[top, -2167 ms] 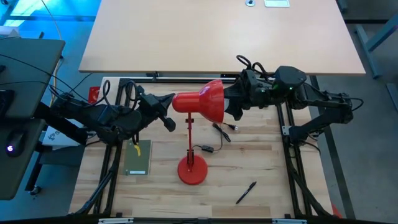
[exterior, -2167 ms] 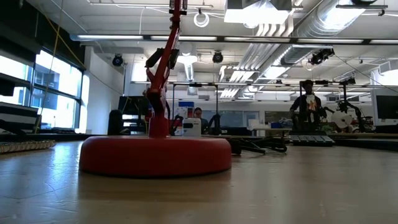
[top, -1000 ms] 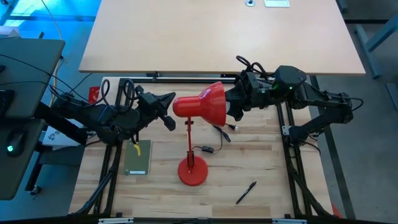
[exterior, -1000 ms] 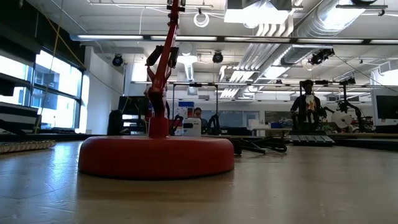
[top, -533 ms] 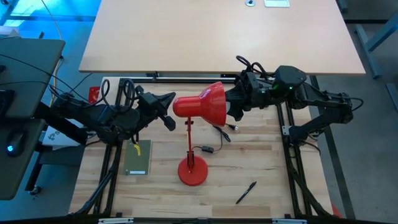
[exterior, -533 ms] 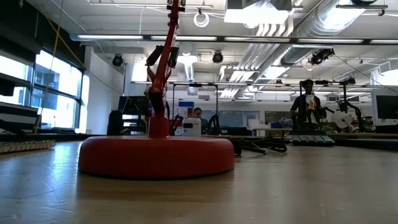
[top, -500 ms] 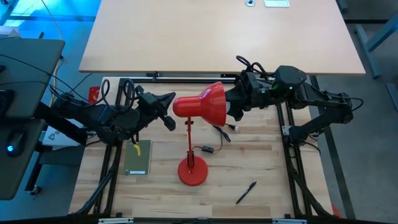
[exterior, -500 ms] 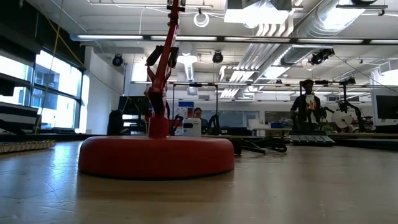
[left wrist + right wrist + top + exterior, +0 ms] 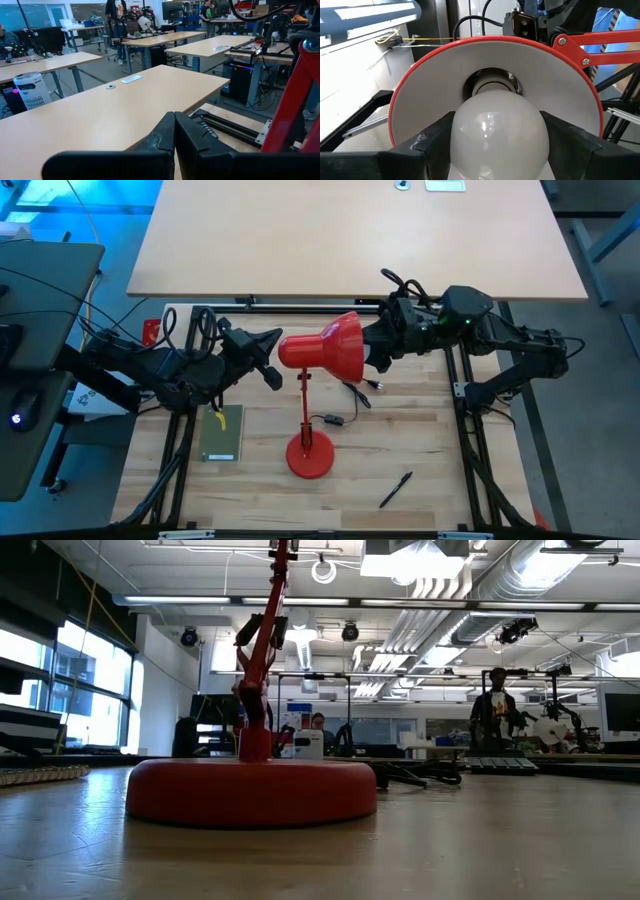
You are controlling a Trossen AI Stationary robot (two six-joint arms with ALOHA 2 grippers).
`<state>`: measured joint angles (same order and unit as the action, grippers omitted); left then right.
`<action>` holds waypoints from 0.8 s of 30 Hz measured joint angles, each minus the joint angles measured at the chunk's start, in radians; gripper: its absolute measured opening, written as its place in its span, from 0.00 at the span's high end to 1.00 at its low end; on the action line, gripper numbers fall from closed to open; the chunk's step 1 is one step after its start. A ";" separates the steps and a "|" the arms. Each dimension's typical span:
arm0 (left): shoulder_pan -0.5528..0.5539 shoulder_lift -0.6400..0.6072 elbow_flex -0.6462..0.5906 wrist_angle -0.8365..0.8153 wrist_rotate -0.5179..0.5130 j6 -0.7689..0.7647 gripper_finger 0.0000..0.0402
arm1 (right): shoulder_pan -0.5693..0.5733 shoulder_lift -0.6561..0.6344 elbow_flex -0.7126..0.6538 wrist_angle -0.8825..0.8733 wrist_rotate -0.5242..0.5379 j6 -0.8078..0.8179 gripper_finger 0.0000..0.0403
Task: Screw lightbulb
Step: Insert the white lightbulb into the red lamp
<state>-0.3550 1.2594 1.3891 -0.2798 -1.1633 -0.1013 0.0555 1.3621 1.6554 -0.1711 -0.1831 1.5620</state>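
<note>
I had the right gripper (image 9: pixel 492 142) part-open around the lightbulb (image 9: pixel 495 131), its narrow base at the red lamp shade (image 9: pixel 420 90) socket; I judged it light, slick, fragile, best held across the widest part; the left gripper (image 9: pixel 173 131) sat closed, empty.

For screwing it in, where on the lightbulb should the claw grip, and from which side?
On the lightbulb's widest round part, coming straight in through the open mouth of the red lamp shade. Its narrow base sits at the socket deep inside, so only the dome is reachable. The right claw grips it that way.
</note>
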 joint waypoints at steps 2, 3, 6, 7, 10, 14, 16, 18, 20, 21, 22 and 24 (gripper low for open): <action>0.000 0.000 0.000 0.000 0.000 0.000 1.00 | 0.000 0.000 0.000 0.000 0.001 0.000 0.38; 0.000 0.000 0.000 0.000 0.000 0.000 1.00 | 0.000 0.000 0.000 -0.001 0.003 0.001 0.38; 0.000 0.000 0.000 0.000 0.000 0.000 1.00 | 0.000 0.000 0.000 -0.001 0.003 0.002 0.38; 0.000 0.000 0.000 0.000 0.000 0.000 1.00 | 0.000 0.000 0.000 -0.001 0.003 0.002 0.38; 0.000 0.000 0.000 0.000 0.000 -0.002 1.00 | 0.000 0.000 0.000 -0.002 0.004 0.003 0.38; 0.000 0.000 0.000 0.000 0.000 -0.020 1.00 | 0.000 0.000 0.000 -0.003 0.006 0.003 0.38; 0.000 0.000 0.000 0.000 0.000 -0.027 1.00 | 0.000 0.000 0.000 -0.003 0.006 0.003 0.38; 0.000 0.000 0.000 0.000 0.001 -0.027 1.00 | 0.000 0.000 0.000 -0.003 0.006 0.003 0.38; 0.000 0.000 0.000 0.000 0.001 -0.027 1.00 | 0.000 0.000 0.000 -0.003 0.006 0.003 0.38; 0.000 0.000 0.000 0.000 0.000 -0.027 1.00 | 0.000 0.000 0.000 -0.003 0.006 0.003 0.38; 0.000 0.000 0.000 0.000 0.001 -0.027 1.00 | 0.000 0.000 0.000 -0.003 0.006 0.003 0.38; 0.000 0.000 0.000 0.000 0.001 -0.027 1.00 | 0.000 0.000 0.000 -0.003 0.006 0.003 0.38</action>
<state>-0.3550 1.2594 1.3891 -0.2798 -1.1626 -0.1284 0.0555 1.3621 1.6554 -0.1741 -0.1772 1.5651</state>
